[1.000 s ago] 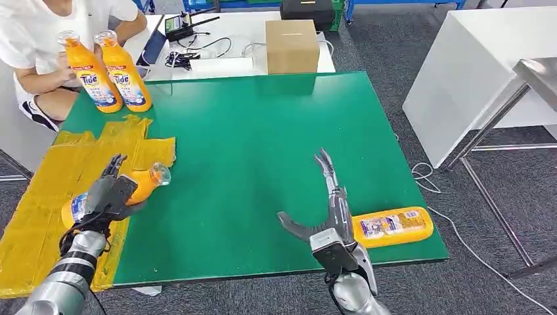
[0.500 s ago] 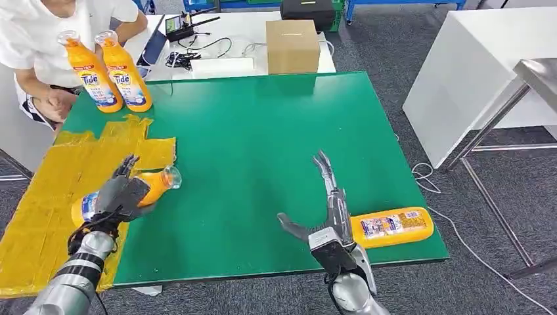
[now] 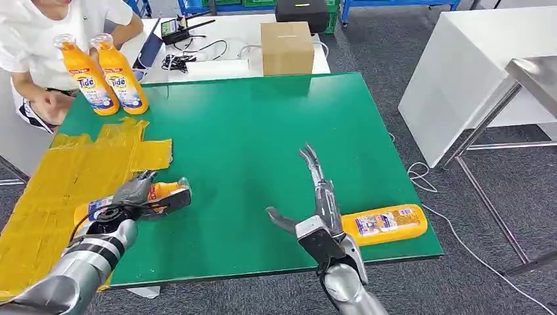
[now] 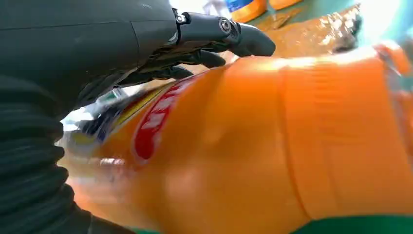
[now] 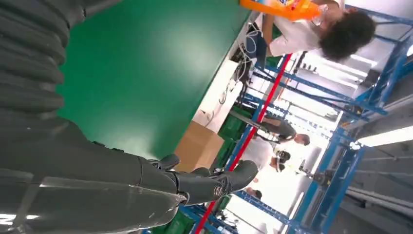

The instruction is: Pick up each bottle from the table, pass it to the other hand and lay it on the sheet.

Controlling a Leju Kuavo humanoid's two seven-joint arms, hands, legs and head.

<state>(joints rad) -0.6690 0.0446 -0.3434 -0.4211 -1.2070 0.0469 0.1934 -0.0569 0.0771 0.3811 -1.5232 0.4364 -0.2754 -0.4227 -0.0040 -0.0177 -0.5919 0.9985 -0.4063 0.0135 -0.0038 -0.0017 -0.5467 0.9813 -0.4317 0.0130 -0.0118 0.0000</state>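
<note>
Orange bottle sat clamped in the left hand at the yellow sheet, awaiting laying down, while the right hand hovered, fingers apart.

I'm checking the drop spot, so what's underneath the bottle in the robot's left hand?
Under the held bottle lie the yellow sheet at its base end and the green table at its cap end. The left hand covers its middle, so contact cannot be seen.

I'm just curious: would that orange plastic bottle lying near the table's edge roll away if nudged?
Possibly. The orange plastic bottle lies on its side on the smooth green table near the front edge, so it might slide or roll. Its body looks flattish, which probably limits rolling.
</note>
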